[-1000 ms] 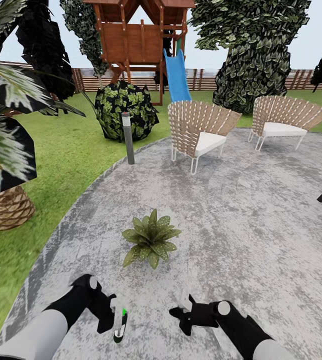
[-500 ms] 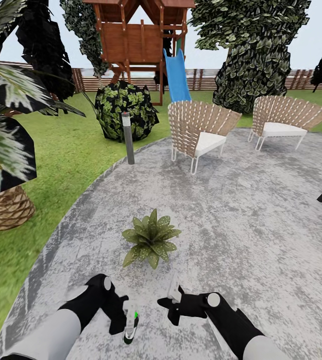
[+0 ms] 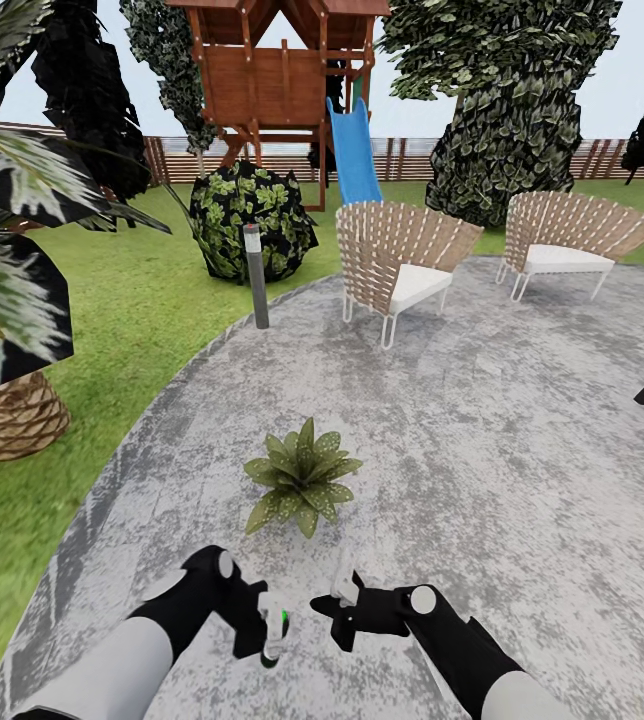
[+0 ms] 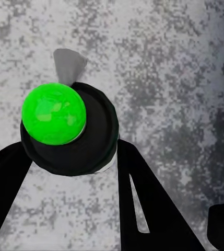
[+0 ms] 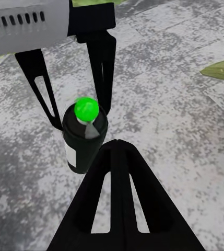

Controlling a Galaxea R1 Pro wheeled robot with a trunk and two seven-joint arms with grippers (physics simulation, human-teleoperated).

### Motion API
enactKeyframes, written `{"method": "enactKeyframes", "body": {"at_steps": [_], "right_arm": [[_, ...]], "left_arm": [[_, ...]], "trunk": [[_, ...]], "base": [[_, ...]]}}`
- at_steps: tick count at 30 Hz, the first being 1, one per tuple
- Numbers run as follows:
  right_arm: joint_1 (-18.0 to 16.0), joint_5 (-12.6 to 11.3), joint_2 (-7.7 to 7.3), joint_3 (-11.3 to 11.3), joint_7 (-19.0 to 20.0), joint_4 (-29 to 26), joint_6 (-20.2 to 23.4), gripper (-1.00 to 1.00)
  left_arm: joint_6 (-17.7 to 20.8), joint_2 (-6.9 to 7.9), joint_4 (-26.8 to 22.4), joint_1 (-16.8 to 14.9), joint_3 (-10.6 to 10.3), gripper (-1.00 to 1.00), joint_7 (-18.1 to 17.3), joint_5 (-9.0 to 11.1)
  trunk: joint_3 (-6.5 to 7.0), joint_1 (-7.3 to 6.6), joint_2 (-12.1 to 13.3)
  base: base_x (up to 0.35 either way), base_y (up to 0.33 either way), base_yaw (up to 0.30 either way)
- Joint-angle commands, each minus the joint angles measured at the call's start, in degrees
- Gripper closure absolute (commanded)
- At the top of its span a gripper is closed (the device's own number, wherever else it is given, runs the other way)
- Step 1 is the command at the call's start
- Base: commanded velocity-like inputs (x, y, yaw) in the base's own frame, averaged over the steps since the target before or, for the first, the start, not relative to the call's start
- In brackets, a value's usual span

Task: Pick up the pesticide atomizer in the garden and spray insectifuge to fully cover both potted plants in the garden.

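Observation:
My left gripper [image 3: 265, 628] is shut on the pesticide atomizer [image 3: 275, 637], a small dark bottle with a green mark, held low over the grey patio [image 3: 482, 440]. The left wrist view looks down on the atomizer [image 4: 67, 133], green cap up, between the black fingers [image 4: 143, 204]. My right gripper [image 3: 338, 606] hangs shut and holding nothing just right of it. From the right wrist view, the atomizer [image 5: 84, 137] sits in the left gripper's fingers [image 5: 102, 57], right in front of my right gripper [image 5: 117, 145]. One potted plant [image 3: 302, 477], a low speckled rosette, stands on the paving just beyond both hands.
Two wicker chairs [image 3: 398, 262] [image 3: 567, 245] stand at the patio's far side. A grey bollard lamp [image 3: 257, 277] and a dark shrub [image 3: 250, 220] mark the lawn edge. A basket planter [image 3: 12, 415] sits left. A play tower with a blue slide [image 3: 353, 152] backs onto the fence.
My left arm has carried the atomizer right and forward. The right gripper has shifted left toward it, so the two hands are closer together. The camera has not moved.

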Motion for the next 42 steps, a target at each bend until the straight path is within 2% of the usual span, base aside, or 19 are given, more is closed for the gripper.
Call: {"method": "enactKeyframes", "body": {"at_steps": [1, 17, 22, 28, 34, 42], "right_arm": [[0.0, 0.6, 0.02, -0.1, 0.0, 0.0, -0.4, 1.0], [0.0, 0.6, 0.02, 0.0, 0.0, 0.1, -0.4, 1.0], [0.0, 0.6, 0.02, 0.0, 0.0, 0.1, -0.4, 1.0], [0.0, 0.6, 0.02, 0.0, 0.0, 0.1, -0.4, 1.0], [0.0, 0.6, 0.02, 0.0, 0.0, 0.1, -0.4, 1.0], [0.0, 0.6, 0.02, 0.0, 0.0, 0.2, -0.4, 1.0]], "left_arm": [[0.1, -0.14, -0.1, 0.0, 0.0, 1.0, -0.1, -0.2], [0.0, -1.86, -0.1, 0.0, 0.1, 1.0, 0.2, 0.7], [0.0, -1.95, 0.0, 0.0, 0.3, 1.0, 1.8, 0.8], [-0.1, -2.02, 0.3, 0.0, 0.3, 1.0, 2.0, 0.9], [-0.1, -3.14, 0.6, 0.0, 0.3, 1.0, 2.0, 0.9], [-0.2, -3.16, 0.6, 0.0, 0.5, 1.0, 2.0, 0.9]], "trunk": [[-0.05, -0.01, 0.0], [-0.05, -0.01, 0.0], [-0.05, -0.01, 0.0], [-0.05, -0.01, 0.0], [-0.05, -0.01, 0.0], [-0.05, -0.01, 0.0]], "base": [[0.0, 0.0, 0.0], [0.0, 0.0, 0.0], [0.0, 0.0, 0.0], [0.0, 0.0, 0.0], [0.0, 0.0, 0.0], [0.0, 0.0, 0.0]]}}
